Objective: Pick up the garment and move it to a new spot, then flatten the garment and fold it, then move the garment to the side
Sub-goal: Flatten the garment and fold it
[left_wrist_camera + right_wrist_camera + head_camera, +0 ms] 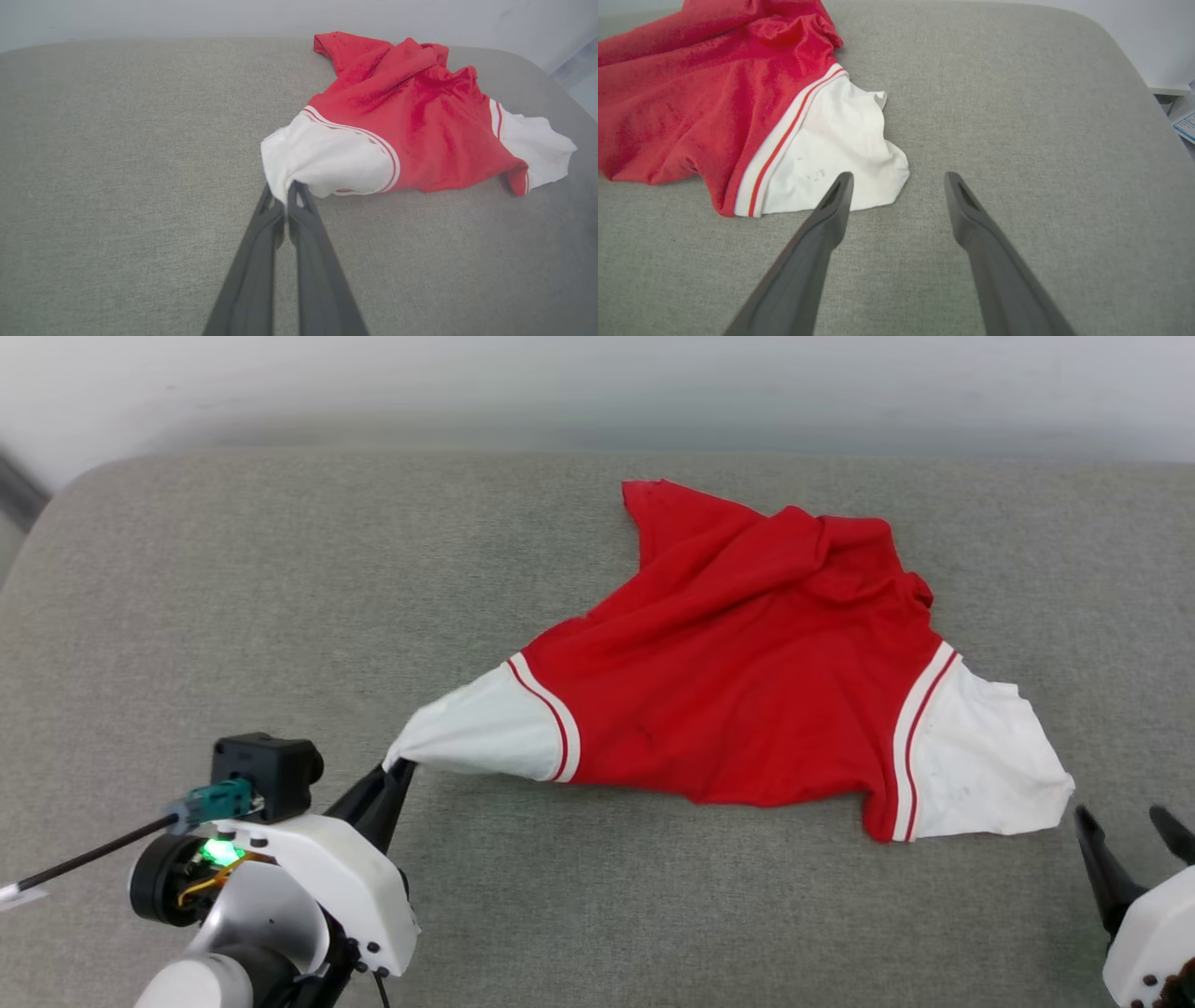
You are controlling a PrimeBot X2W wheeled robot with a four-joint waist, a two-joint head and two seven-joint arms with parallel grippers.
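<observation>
Looking down from the head camera, I see the garment [738,709] lying rumpled on the grey cushion [280,597], right of centre, red body bunched toward the far edge and a white sleeve out on each side. My left gripper [401,767] sits at the lower left with its fingers closed on the tip of the left sleeve [485,728], which is drawn out to a point toward it. My right gripper [1120,814] is at the lower right corner with its fingers spread, just beside the right sleeve [980,756] and apart from it. A pale wall [597,383] runs behind the cushion.

From the left wrist camera, both fingers are pressed together with a fold of white sleeve cloth pinched between the tips. The cloth lifts slightly at the pinch. The red body trails off to the upper right, and the other sleeve lies flat at the far right.

From the right wrist camera, the fingers stand wide apart and hold nothing. One fingertip overlaps the lower edge of the right sleeve in the picture; I cannot tell whether it touches. The other is over bare cushion. The red-and-white trim runs up and away at the left.
</observation>
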